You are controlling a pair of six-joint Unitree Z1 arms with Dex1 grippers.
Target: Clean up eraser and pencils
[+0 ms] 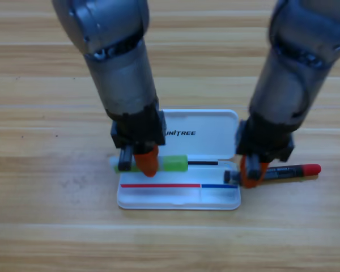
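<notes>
Both fingers (pixel 147 164) (pixel 250 173) down: left on green eraser (pixel 173 164), right on pen (pixel 289 170).

One white case (pixel 198 136) lies open at centre frame on one wooden table (pixel 39 226), with one green object (pixel 173 164), one red-ended pen (pixel 292 170) and two grey arms.

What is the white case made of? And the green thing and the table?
The case looks like smooth, glossy plastic with rounded corners. The green thing under the left gripper looks matte, maybe rubber or plastic. The table looks like wood, with grain lines.
</notes>
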